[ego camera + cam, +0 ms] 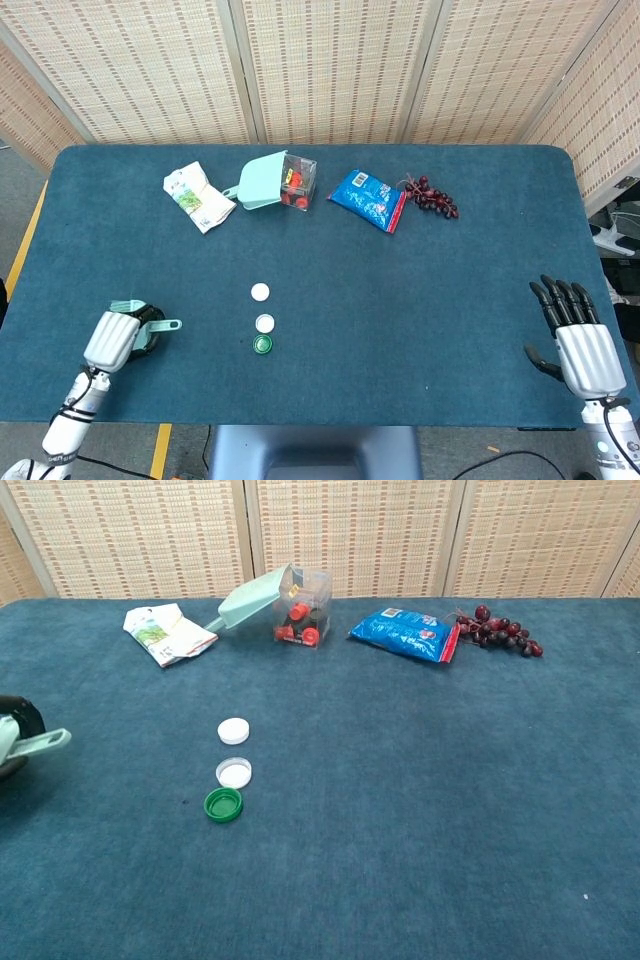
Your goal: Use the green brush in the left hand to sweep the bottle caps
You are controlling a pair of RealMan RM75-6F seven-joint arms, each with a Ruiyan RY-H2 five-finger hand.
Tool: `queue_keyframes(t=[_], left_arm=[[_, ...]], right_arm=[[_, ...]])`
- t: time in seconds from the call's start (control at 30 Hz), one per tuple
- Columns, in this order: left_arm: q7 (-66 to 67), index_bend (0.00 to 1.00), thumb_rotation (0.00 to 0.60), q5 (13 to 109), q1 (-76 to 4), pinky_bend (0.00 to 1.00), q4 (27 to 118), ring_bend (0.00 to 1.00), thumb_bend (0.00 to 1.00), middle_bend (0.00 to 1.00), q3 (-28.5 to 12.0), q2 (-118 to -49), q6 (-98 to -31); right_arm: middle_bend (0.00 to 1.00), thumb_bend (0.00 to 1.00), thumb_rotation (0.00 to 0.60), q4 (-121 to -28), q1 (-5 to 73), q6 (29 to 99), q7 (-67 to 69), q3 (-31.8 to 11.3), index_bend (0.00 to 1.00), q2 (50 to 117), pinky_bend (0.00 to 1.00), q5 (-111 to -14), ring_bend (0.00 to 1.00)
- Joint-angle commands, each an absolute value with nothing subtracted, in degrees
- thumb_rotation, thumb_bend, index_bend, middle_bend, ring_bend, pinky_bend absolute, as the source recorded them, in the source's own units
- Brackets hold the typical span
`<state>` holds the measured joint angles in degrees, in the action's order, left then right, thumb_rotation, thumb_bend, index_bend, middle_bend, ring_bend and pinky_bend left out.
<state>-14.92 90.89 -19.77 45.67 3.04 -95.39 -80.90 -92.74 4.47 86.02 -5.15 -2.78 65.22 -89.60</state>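
Note:
Three bottle caps lie in a short line mid-table: a white cap (260, 292) (233, 731), a second white cap (265, 323) (234, 773) and a green cap (262, 345) (223, 804). My left hand (118, 339) sits at the table's front left and grips the pale green brush (158, 326), whose end (40, 742) pokes into the chest view's left edge, well left of the caps. My right hand (577, 340) hovers at the front right edge with its fingers spread and nothing in it.
At the back stand a green dustpan (259, 182) leaning on a clear box of red caps (297, 184), a folded packet (198, 197), a blue snack bag (368, 198) and dark grapes (432, 197).

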Motion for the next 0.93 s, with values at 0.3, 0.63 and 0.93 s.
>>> queue_keyframes(t=[0.3, 0.63, 0.93], left_arm=[[-16.86, 0.00, 0.600, 92.21, -21.76, 0.81, 54.15, 0.64, 0.34, 0.00, 3.09, -93.60, -77.32], [-3.51, 0.00, 0.600, 91.41, -12.64, 0.23, 77.15, 0.00, 0.34, 0.00, 3.99, -77.36, -90.69], [0.72, 0.00, 0.600, 87.53, -7.78, 0.11, 86.24, 0.00, 0.36, 0.00, 4.66, -69.37, -91.13]], right_arm=[[0.00, 0.17, 0.600, -93.12, 4.17, 86.67, -4.49, -2.54, 0.00, 64.68, 0.00, -90.08, 0.00], [0.00, 0.17, 0.600, -93.77, 3.62, 86.71, -4.59, -2.63, 0.00, 63.70, 0.00, -88.83, 0.00], [0.00, 0.17, 0.600, -95.93, 3.25, 86.12, -6.86, -2.50, 0.00, 62.93, 0.00, -87.56, 0.00]])
